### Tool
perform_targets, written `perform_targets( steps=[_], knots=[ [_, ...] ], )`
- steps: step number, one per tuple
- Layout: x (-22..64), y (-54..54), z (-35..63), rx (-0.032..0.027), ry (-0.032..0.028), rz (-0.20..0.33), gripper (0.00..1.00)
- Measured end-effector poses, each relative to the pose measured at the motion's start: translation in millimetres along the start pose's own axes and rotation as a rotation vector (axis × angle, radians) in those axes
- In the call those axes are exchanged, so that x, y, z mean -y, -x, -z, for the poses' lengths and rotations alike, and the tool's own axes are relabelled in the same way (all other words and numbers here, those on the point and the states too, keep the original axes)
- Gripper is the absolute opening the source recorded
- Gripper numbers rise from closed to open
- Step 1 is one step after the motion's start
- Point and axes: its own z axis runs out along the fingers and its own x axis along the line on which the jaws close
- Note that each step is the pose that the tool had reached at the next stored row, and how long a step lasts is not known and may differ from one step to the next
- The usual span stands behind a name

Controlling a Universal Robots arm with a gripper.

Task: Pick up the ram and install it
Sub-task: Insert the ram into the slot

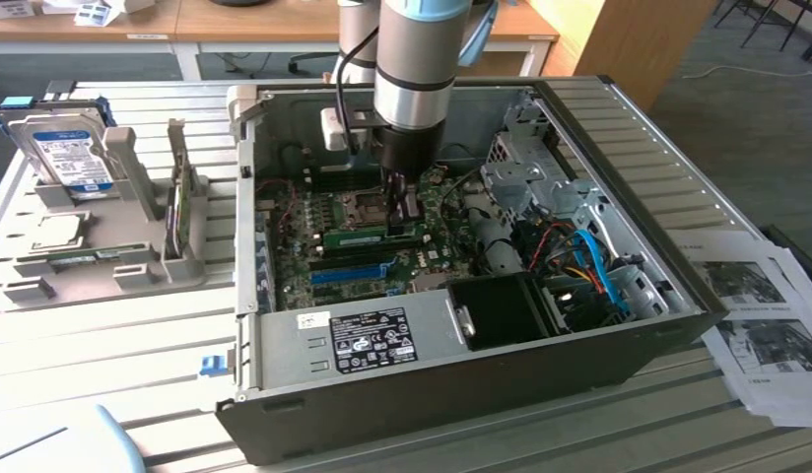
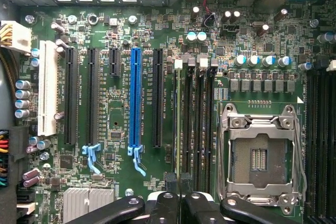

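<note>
Grey plastic holder [image 1: 130, 271] sits way over on the exterior view's left of the slatted metal desk [image 1: 117, 355], with a silver hard drive with a blue-and-white label [image 1: 64, 153] standing upright in it. Right next to that is the big open black-and-silver PC case [image 1: 433, 394], lying on its side so you look straight down onto the green motherboard [image 1: 295, 217].

The silver-and-black robot arm [image 1: 409, 89] drops straight into the case about mid-board. Its black pincer [image 1: 409, 212] is clenched on the thin, long green circuit-board ram [image 1: 367, 237], gripping it near the end toward the exterior view's right. The ram is low over the board, in line with the black memory slots beside the silver CPU socket [image 2: 260, 156]. Honestly can't tell if it's seated or just resting there.

From the wrist view the pincer [image 2: 179, 184] has its fingertips [image 2: 170, 181] close together, and the ram [image 2: 176, 119] shows edge-on running away from them. The bright blue plastic slot [image 2: 135, 98] is apart from it, one black slot between.

Over on the exterior view's right, some printed paper sheets [image 1: 761, 315] lie on the desk beside the case.
</note>
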Motion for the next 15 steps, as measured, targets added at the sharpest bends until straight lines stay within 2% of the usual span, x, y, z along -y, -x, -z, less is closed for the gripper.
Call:
perform_targets(
  steps=[15],
  knots=[
    [0.0, 0.0, -1.0, 0.0002, -0.0001, -0.007, 0.11]
  ],
)
